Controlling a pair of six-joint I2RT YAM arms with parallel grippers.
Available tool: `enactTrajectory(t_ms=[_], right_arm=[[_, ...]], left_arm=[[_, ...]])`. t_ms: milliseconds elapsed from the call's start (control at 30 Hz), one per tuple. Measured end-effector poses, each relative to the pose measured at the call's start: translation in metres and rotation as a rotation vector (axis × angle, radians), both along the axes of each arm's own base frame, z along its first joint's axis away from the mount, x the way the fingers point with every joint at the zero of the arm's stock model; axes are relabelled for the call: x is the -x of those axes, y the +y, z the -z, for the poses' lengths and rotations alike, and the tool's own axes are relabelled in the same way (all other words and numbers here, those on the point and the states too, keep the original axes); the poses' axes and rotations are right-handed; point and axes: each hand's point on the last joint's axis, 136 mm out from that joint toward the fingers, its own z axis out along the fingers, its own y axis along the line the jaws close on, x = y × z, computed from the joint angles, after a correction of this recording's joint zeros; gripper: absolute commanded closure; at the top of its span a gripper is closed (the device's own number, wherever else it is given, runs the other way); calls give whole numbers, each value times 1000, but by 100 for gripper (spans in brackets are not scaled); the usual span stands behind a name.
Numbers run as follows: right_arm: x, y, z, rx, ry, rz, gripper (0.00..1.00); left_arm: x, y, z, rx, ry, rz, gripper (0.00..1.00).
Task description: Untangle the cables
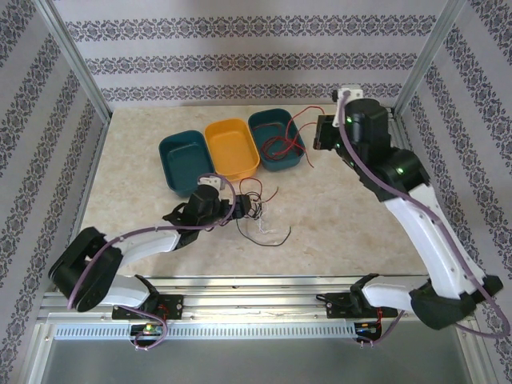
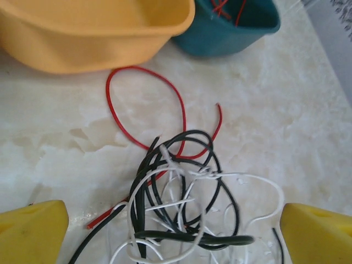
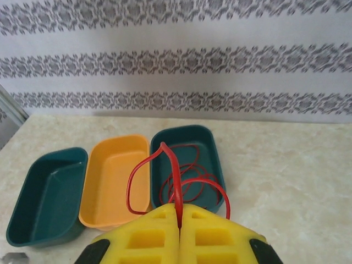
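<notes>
Looks like the sorting is partway done. The right hand (image 3: pixel 179 214) is pinched fully shut on a red cable (image 3: pixel 171 165), holding it up by the teal tray (image 3: pixel 212 144) that sits just right of the yellow tray (image 3: pixel 113 176). Red loops trail down into that teal tray, though it's hard to tell whether they're all one cable. That reads as a drop-off step.

The left hand (image 2: pixel 175 236) is spread wide with nothing in it, hanging low over the rest of the cables (image 2: pixel 181 203). They're a messy knot of black and white strands, with a red strand (image 2: pixel 144 91) looping out toward the yellow tray. The knot lies on the tabletop (image 2: pixel 286 110), just in front of the yellow tray.

Best guess at what comes next: the right hand lets go so the red cable settles into its tray. The left hand then has to close on a single strand. The red loop poking out looks easiest, since it's clear of most crossings. It probably needs a slow pull, or the thin wires will cinch tighter or drag the whole knot along.
</notes>
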Motion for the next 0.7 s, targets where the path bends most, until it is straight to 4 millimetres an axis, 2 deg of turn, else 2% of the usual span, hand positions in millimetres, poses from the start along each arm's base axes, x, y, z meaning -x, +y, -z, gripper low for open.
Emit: enactTrajectory(t_ms=[267,700], right_arm=[[-53,20,29,-42,73,-2,100],[-124,48,90,-86,191,12,100]], left_arm=[[17,22,-32,-8,-47,-30,1],[53,83,-50,-72,-96,-175,1]])
